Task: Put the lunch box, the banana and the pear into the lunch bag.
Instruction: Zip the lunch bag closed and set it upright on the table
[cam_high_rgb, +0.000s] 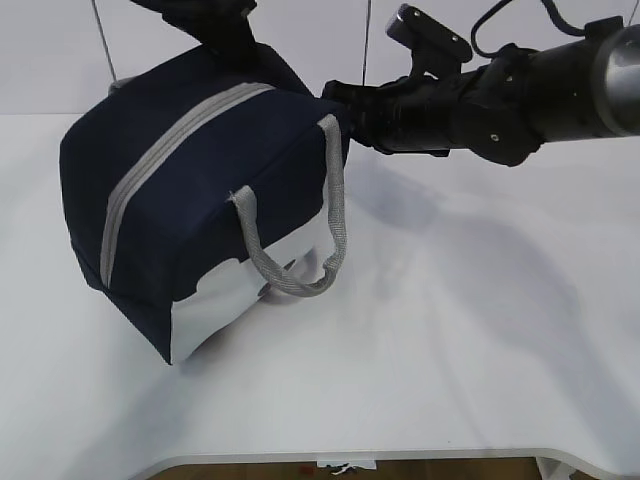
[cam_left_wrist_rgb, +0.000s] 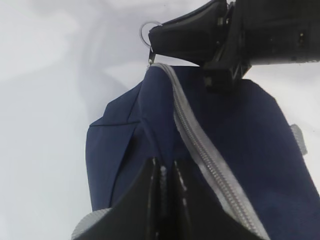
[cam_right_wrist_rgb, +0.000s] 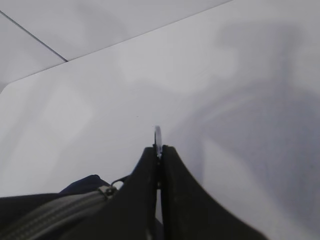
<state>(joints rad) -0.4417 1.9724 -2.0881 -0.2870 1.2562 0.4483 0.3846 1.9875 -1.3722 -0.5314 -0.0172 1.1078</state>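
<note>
Room first: the white table (cam_high_rgb: 470, 340) lies bare to the right of and in front of the lunch bag (cam_high_rgb: 200, 190), and its near edge runs along the bottom of the exterior view, so you have open surface there. The bag sits at the left, tilted, zipped shut; its long axis and grey zipper (cam_high_rgb: 165, 150) run from front left to back right. One grey strap handle (cam_high_rgb: 300, 250) droops over the white side panel. The right gripper (cam_right_wrist_rgb: 158, 150) is pinched together on the zipper's ring pull (cam_right_wrist_rgb: 158, 134) at the bag's far end. The left gripper (cam_left_wrist_rgb: 165, 175) is clamped on a fold of the bag's navy fabric beside the zipper. You cannot see inside the bag, and both arms are cut off at the frame edges.
</note>
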